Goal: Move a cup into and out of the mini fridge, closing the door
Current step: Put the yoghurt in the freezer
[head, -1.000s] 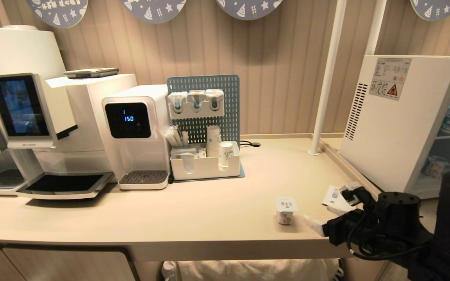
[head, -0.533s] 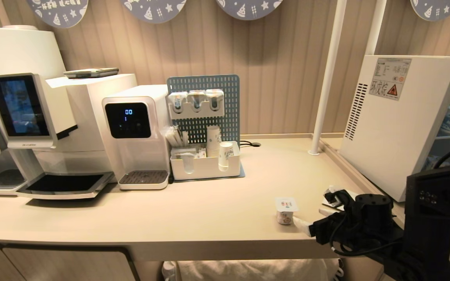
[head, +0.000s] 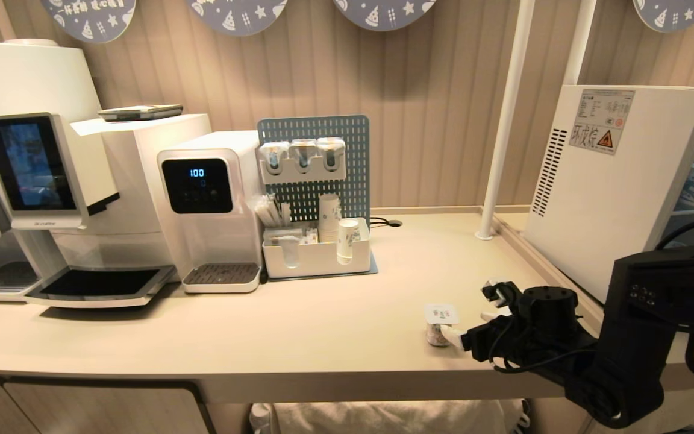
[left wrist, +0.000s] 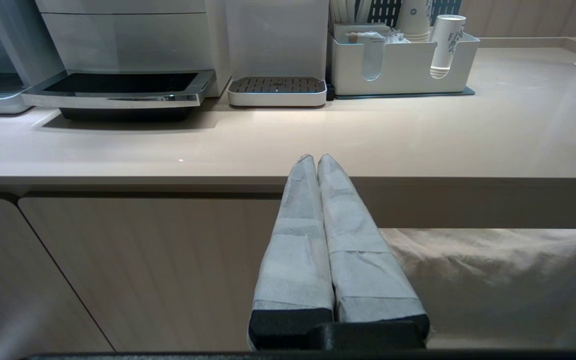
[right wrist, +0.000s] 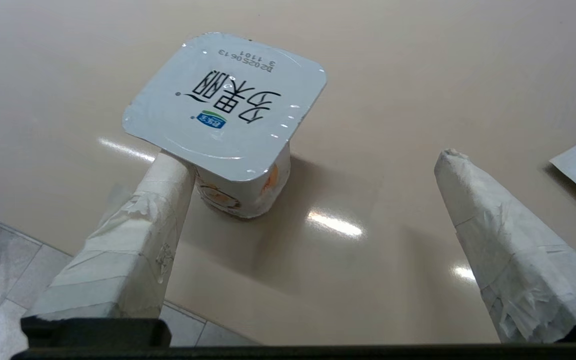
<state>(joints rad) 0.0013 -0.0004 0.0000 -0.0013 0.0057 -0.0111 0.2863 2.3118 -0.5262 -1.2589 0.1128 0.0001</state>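
Right pincer (head: 470, 319) nearer, cup (head: 440, 325) alongside

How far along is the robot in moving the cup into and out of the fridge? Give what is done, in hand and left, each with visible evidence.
Done: the mini fridge stands open, shelves showing.
In hand: the right gripper, open, reaches the sealed cup on the counter; one finger sits against it, the other is clear.
Left: gripping the cup, shelving it, taking it out, closing the door. The left gripper is parked shut by the counter's edge.
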